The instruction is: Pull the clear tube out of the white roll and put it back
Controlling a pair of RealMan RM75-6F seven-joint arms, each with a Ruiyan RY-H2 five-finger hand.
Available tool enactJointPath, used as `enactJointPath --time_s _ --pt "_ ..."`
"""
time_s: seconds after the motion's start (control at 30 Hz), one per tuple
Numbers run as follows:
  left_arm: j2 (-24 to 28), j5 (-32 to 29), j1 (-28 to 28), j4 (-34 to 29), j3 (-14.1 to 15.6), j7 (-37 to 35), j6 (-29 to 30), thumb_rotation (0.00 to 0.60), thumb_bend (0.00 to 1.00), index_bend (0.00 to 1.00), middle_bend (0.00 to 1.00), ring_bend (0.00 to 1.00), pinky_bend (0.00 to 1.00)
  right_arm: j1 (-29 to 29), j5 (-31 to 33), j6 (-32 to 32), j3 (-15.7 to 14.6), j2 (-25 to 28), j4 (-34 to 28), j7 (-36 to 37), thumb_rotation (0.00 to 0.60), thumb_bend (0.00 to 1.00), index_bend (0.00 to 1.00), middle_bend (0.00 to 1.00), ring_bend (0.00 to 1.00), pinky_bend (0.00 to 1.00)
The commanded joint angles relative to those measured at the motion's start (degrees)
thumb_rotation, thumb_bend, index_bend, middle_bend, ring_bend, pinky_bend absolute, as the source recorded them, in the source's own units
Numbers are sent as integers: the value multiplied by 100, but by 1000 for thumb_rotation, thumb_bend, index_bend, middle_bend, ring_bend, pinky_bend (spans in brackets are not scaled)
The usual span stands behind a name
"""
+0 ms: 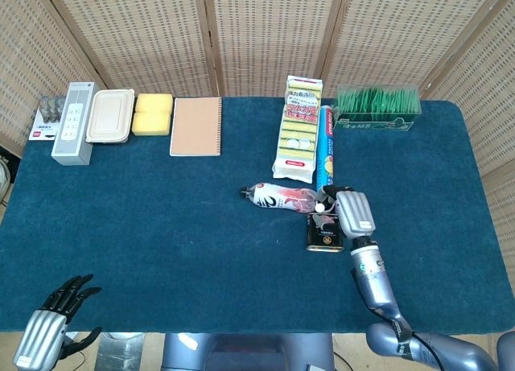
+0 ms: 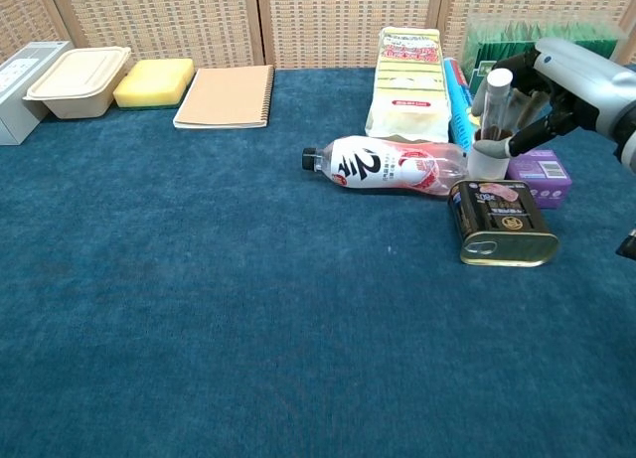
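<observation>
**My right hand at the tube in the white roll**

I take the gold-and-black rectangular tin can (image 2: 503, 223) as my landmark; it lies flat on the dark blue cloth-covered table (image 2: 199, 309).

Nearest to me, well off to the left of the can and down past the table's near edge, my left hand (image 1: 50, 325) hangs with its dark fingers apart, holding nothing.

Just behind the can stands the short white roll (image 2: 486, 159), upright, with the clear tube with a white cap (image 2: 494, 97) rising from its open top, tilted a little. My right hand (image 2: 553, 90) is at the tube from the right, my fingers (image 2: 519, 140) curled around it just above the roll's rim; I read that as a grip on the tube, though the chest view does not show the contact sharply. Right of the roll, a small purple box (image 2: 542, 170) sits partly under my hand.

Left of the can lies a clear plastic bottle with a red-and-white label (image 2: 383, 166), on its side, cap pointing away from the can.

Behind the can are a long yellow-and-white packet (image 1: 298, 128) and, beside it, a blue cylindrical roll (image 1: 326, 148). Further back and right is a clear box of green pieces (image 1: 378, 107).

Far to the back left are a tan spiral notebook (image 1: 195, 126), a yellow sponge (image 1: 152, 114), a beige lidded food container (image 1: 110, 116) and a grey rectangular box (image 1: 73, 123).
</observation>
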Motion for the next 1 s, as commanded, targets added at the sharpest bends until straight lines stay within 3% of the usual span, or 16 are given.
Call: enactJointPath --time_s 0.03,1.0 --pt "3 0 -1 6 -1 -12 2 600 180 235 146 120 220 14 49 -22 16 4 10 -24 600 308 480 489 494 414" --pt "3 4 8 0 5 8 4 600 180 235 146 120 221 67 94 87 36 -7 56 -203 600 333 550 587 615 472"
